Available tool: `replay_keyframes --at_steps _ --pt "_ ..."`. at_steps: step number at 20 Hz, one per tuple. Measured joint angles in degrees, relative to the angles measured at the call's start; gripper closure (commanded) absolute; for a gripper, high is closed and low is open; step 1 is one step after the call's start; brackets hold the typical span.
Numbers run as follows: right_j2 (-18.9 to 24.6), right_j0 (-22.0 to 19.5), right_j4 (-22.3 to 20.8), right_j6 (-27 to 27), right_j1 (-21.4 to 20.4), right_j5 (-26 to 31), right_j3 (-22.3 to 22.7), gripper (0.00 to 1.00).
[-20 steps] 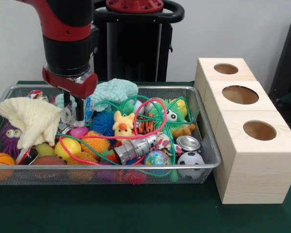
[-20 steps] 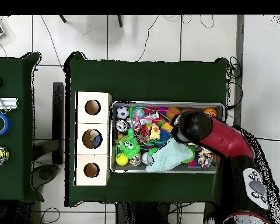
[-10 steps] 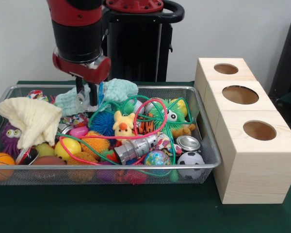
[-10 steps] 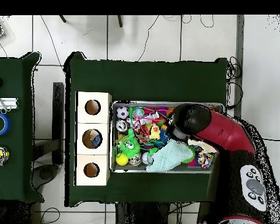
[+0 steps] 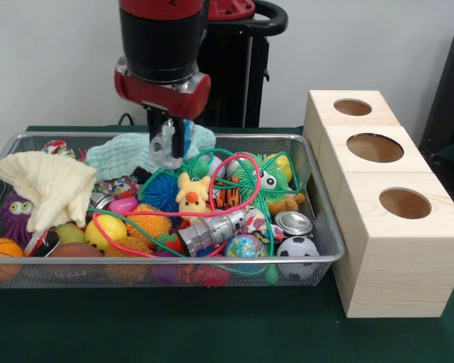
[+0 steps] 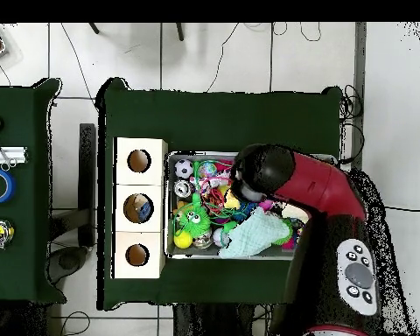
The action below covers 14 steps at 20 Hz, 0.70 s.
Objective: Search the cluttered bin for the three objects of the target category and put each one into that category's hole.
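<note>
Three round holes sit in the tops of the wooden boxes [image 5: 378, 189] beside the wire bin [image 5: 318, 219], so toys can be dropped in from above. Up over the bin's toys, the end effector [image 5: 169, 147] is pinching a small clear plastic thing [image 5: 163, 149], lifted high so it will not catch on the green cord [image 5: 212, 162] or the mint cloth [image 5: 125, 155]. My guess is it goes to a hole next, though which one I cannot tell
</note>
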Motion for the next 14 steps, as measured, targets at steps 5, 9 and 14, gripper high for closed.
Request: replay_keyframes --at_steps 5,9,14 --pt "-1.86 4.38 0.06 0.04 -0.38 0.0 -0.07 1.0" --pt "-3.92 8.81 0.48 0.99 -0.67 0.2 -0.07 1.0" --pt "-6.84 14.56 1.44 4.32 -1.8 0.64 -0.05 1.0"
